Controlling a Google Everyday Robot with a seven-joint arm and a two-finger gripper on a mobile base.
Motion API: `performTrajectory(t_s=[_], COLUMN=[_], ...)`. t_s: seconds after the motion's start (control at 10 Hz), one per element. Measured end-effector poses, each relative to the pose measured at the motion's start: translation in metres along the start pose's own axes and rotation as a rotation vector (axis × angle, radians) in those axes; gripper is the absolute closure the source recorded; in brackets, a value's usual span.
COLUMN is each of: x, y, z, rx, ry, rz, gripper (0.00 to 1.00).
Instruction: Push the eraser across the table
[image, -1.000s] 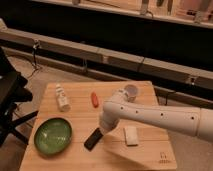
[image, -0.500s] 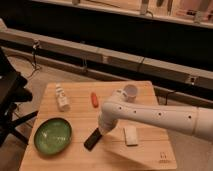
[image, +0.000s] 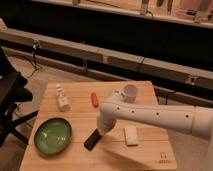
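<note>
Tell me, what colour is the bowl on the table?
The bowl is green, clearest in the camera view. The gripper is down at the eraser beside it.

The arm (image: 160, 116) runs off the right edge, so its base is out of sight. The hand (image: 102, 132) sits low at the eraser (image: 91, 141) and covers its far end. The arm hides the lower part of the cup (image: 130, 91). The near edge of the bench (image: 145, 155) is cut off at the bottom, and its logo (image: 162, 159) is too small to read.
</note>
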Motion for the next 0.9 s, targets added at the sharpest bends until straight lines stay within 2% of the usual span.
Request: performTrajectory(t_s=[0.2, 0.5, 0.8, 0.9], x=[0.010, 0.018, 0.029, 0.028], y=[0.011, 0.029, 0.046, 0.042], z=[0.005, 0.021, 0.027, 0.027], rx=[-0.013, -0.055, -0.071, -0.067], ry=[-0.008, -0.025, -0.026, -0.027], rz=[0.031, 0.079, 0.153, 0.141], gripper=[1.00, 1.00, 1.00, 1.00])
